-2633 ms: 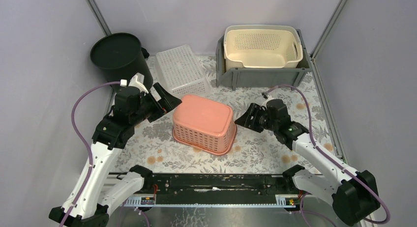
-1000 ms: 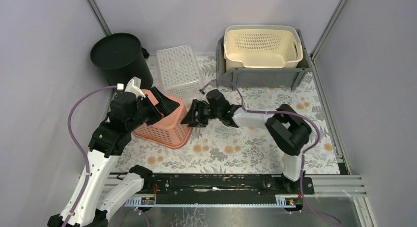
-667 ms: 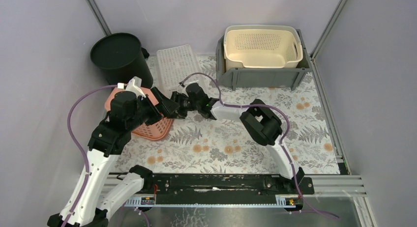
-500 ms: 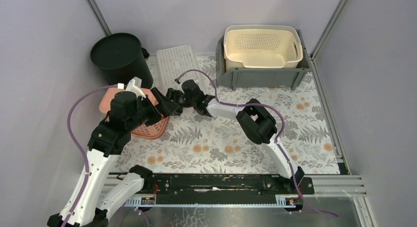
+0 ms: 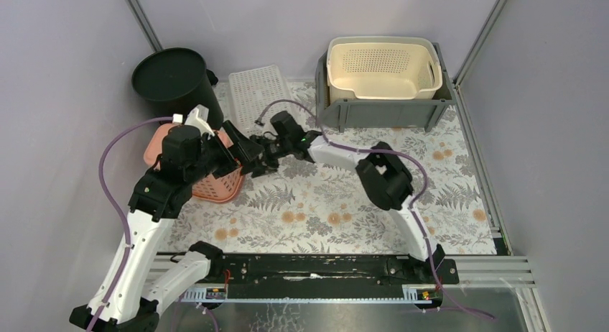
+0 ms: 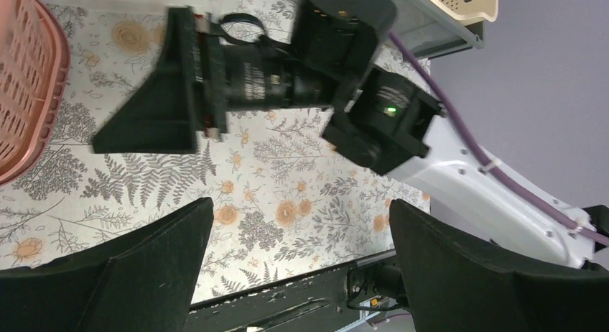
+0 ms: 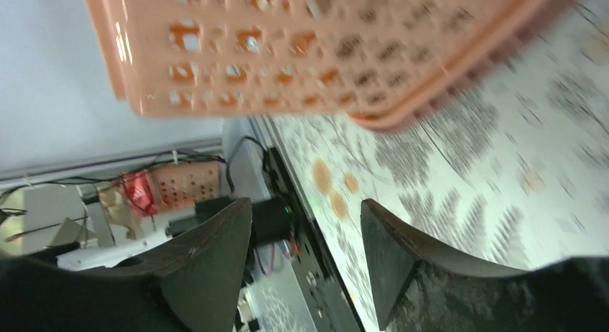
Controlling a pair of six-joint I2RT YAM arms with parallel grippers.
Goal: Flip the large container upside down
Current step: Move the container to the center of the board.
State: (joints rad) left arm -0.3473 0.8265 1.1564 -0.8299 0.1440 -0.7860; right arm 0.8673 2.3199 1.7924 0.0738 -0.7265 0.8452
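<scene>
**A:** Pink basket (image 5: 217, 185) sits at the left of the table (image 5: 345, 203), on the near side of the black bin (image 5: 176, 84). Is it flipped?

**B:** Yes, I think. It stands flat on its rim, but the left arm (image 5: 147, 203) hides much of it.

**A:** Who holds it?

**B:** Nobody. The left gripper (image 6: 298, 224) and the right gripper (image 7: 305, 210) both gape, holding nothing, just beside it.
</scene>
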